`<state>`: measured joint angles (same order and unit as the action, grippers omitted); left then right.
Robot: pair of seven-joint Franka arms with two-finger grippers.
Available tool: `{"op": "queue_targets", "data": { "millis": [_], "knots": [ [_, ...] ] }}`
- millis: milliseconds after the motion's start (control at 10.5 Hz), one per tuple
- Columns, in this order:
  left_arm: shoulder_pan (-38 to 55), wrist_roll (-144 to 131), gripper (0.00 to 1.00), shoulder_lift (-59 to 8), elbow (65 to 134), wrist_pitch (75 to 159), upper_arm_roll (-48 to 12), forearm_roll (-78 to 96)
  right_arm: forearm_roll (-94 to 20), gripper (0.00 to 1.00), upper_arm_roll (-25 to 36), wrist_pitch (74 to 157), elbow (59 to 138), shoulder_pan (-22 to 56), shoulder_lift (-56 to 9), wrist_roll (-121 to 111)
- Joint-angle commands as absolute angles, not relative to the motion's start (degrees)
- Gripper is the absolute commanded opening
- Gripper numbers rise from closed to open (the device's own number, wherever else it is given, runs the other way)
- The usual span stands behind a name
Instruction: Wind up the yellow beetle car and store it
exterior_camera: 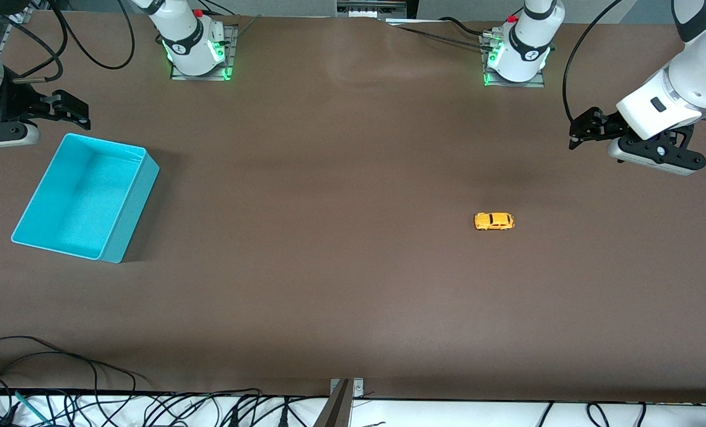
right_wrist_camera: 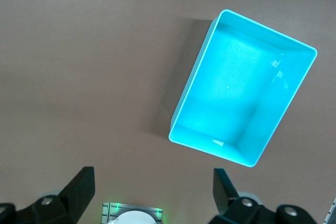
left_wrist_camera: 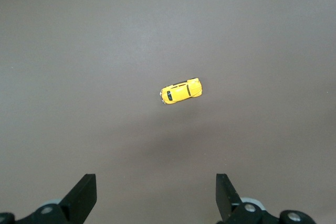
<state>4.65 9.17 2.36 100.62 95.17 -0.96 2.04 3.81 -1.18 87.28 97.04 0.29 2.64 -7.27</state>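
on the table, tiny yellow beetle car (exterior_camera: 494, 221)

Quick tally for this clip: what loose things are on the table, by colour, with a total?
Yellow: 1, the yellow beetle car
Turquoise: 1, the turquoise bin, nothing in it
Total: 2

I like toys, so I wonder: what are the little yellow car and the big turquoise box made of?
The tiny yellow beetle car has a smooth, painted-looking body; painted metal or plastic, hard to tell. Its black wheels look rubbery or plastic. The turquoise rectangular bin looks like moulded plastic: thin even walls, with shiny glints inside.
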Motion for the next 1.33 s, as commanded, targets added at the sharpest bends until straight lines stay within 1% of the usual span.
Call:
{"op": "queue_targets", "data": {
  "millis": [0, 1236],
  "knots": [
    [4.75, 8.44, 1.0, 1.85, 99.23, 94.13, -1.05, 0.97, 3.16, 1.0, -0.97, 86.22, 96.33, 0.53, 2.46, -8.17],
    [4.66, 9.14, 1.0, 1.67, 98.88, 93.87, -1.05, 0.79, 3.08, 1.0, -0.88, 86.22, 96.5, 0.44, 2.46, -8.17]
  ]
}}
